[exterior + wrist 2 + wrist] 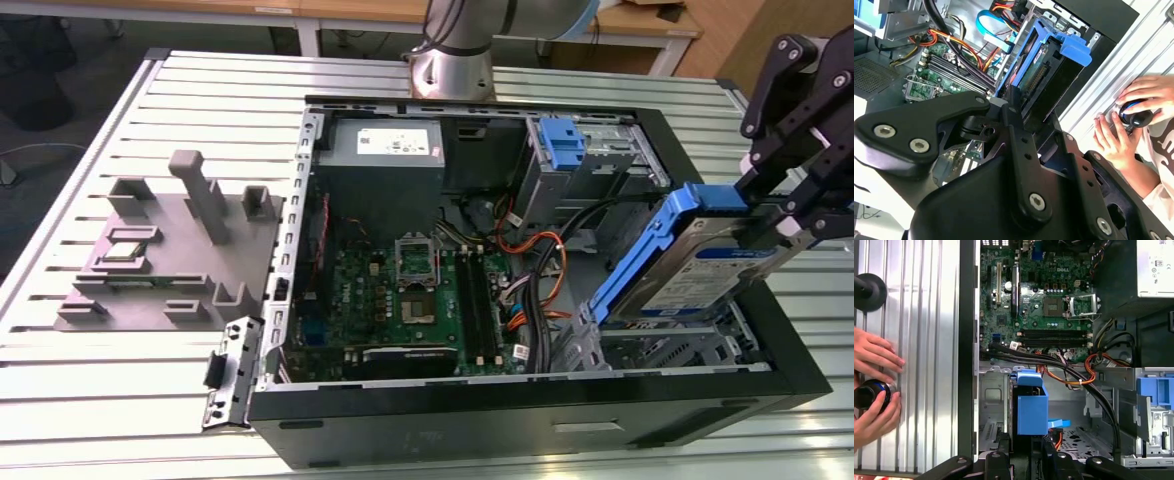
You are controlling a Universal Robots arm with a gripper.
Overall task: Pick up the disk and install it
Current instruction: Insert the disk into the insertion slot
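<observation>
The black tool point(1029, 107) is gripping the disk point(1046, 60) and holding it tilted over the open computer case point(1104, 17). A green board point(936, 82) and orange wires point(961, 47) are lying inside. On the ribbed counter point(1146, 47), a person's hands point(1114, 137) are cupping a dark round knob point(1136, 117).

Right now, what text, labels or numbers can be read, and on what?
Label on the disk: print too small to read.
Sticker on the power supply: print too small to read.
On the motherboard: a white brand mark, left unquoted; other print too small.
</observation>
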